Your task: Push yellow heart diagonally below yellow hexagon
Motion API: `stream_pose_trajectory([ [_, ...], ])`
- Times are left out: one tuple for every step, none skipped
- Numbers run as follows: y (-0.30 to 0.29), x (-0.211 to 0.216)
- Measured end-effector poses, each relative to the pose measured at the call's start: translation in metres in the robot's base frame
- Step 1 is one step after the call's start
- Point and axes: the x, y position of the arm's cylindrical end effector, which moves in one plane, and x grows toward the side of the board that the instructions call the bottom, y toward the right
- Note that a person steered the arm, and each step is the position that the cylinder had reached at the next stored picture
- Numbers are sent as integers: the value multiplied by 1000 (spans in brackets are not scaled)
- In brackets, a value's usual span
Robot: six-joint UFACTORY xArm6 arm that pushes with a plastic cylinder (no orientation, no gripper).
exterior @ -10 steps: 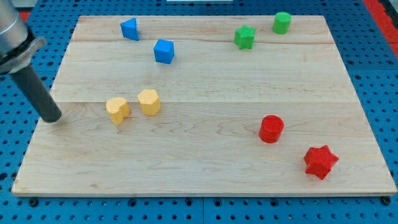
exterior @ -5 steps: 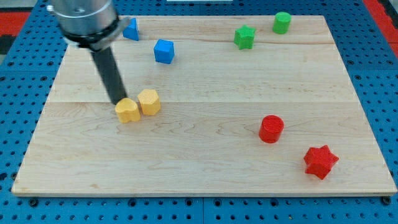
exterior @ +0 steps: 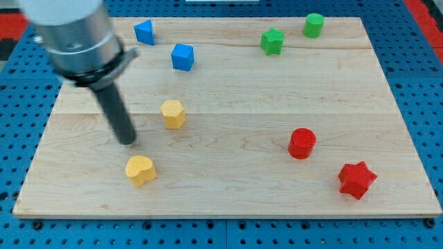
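The yellow heart (exterior: pixel 140 170) lies near the board's lower left. The yellow hexagon (exterior: pixel 173 113) sits up and to the right of it, well apart. My tip (exterior: pixel 129 141) rests on the board just above the heart and slightly to its left, a small gap away, and to the lower left of the hexagon. The dark rod rises from the tip toward the view's top left.
A blue block (exterior: pixel 144 32) and a blue cube (exterior: pixel 183 57) sit at the top left. A green star (exterior: pixel 273 41) and green cylinder (exterior: pixel 313 25) sit at the top right. A red cylinder (exterior: pixel 302 143) and red star (exterior: pixel 356 180) sit at the lower right.
The yellow heart has moved from beside the hexagon down toward the view's bottom. My tip came in from the left edge, then followed the heart down. The hexagon shifted slightly right.
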Motion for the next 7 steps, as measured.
stream_pose_trajectory([
  [40,81],
  [25,122],
  [12,88],
  [-17,38],
  [-29,48],
  [-11,59],
  [97,66],
])
